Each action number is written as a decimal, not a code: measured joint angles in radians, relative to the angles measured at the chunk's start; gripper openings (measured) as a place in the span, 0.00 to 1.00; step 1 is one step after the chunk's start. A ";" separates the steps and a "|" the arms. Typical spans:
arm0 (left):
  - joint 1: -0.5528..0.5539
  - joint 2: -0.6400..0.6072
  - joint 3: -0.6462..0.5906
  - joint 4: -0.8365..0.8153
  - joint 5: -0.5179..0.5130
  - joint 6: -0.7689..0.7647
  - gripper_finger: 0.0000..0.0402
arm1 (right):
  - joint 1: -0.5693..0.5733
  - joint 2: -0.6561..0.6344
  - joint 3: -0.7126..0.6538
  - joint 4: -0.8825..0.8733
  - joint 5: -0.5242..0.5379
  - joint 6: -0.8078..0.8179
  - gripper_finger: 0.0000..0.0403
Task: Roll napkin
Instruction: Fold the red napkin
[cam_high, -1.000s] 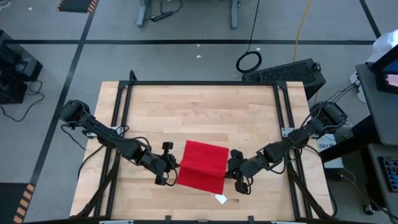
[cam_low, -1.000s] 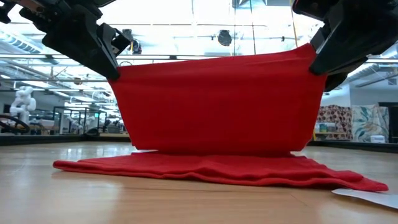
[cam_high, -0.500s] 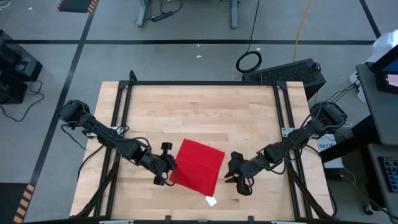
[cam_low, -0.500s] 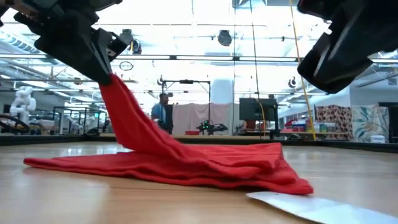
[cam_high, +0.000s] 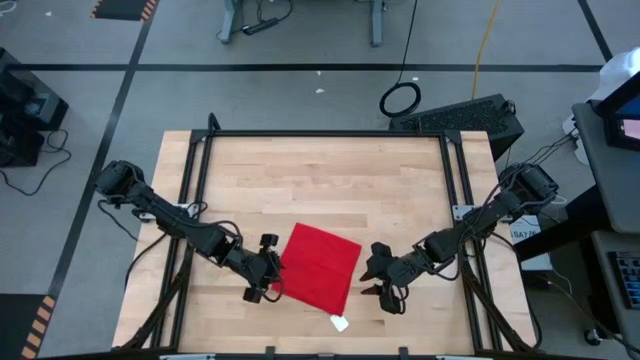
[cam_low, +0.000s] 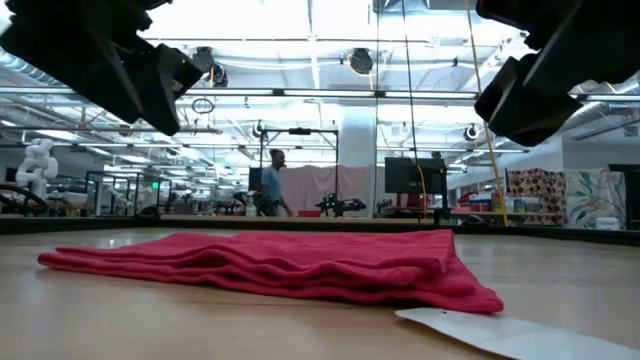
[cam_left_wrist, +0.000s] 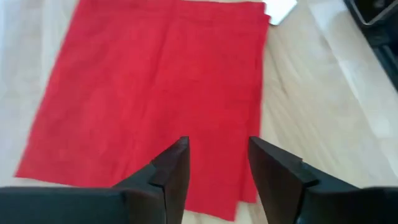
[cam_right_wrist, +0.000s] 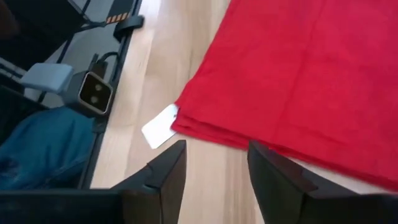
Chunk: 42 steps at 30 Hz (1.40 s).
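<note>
Lying flat and folded on the counter (cam_high: 330, 180), the napkin (cam_high: 318, 268) looks ready for rolling to begin; next, one edge needs pinching and turning over. Left hand (cam_high: 268, 285) hovers just beside the napkin, fingers parted, empty. Right hand (cam_high: 374, 280) waits at the napkin's opposite edge, likewise parted and empty.

Light wood surface (cam_high: 320, 180) inside black frame (cam_high: 330, 133). Off the surface at 1 o'clock: black cable coil (cam_high: 400, 99) on grey floor, dark keyboard-like unit (cam_high: 460, 117) beside it. Yellow cable (cam_high: 484, 40) toward 12–1. Person (cam_low: 268, 188) standing far back in room. White figure (cam_low: 38, 160) at 9 o'clock. Small camera (cam_right_wrist: 94, 93) off surface edge.
</note>
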 joint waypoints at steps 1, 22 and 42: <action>-0.002 0.000 0.000 -0.004 0.012 -0.007 0.42 | 0.001 0.000 0.000 0.005 0.015 -0.007 0.40; -0.205 0.050 -0.108 -0.026 -0.185 -0.267 0.42 | 0.071 0.425 0.117 0.501 0.092 -0.237 0.40; -0.203 0.189 -0.106 -0.006 -0.279 -0.097 0.42 | 0.063 0.545 0.301 0.230 0.160 -0.268 0.29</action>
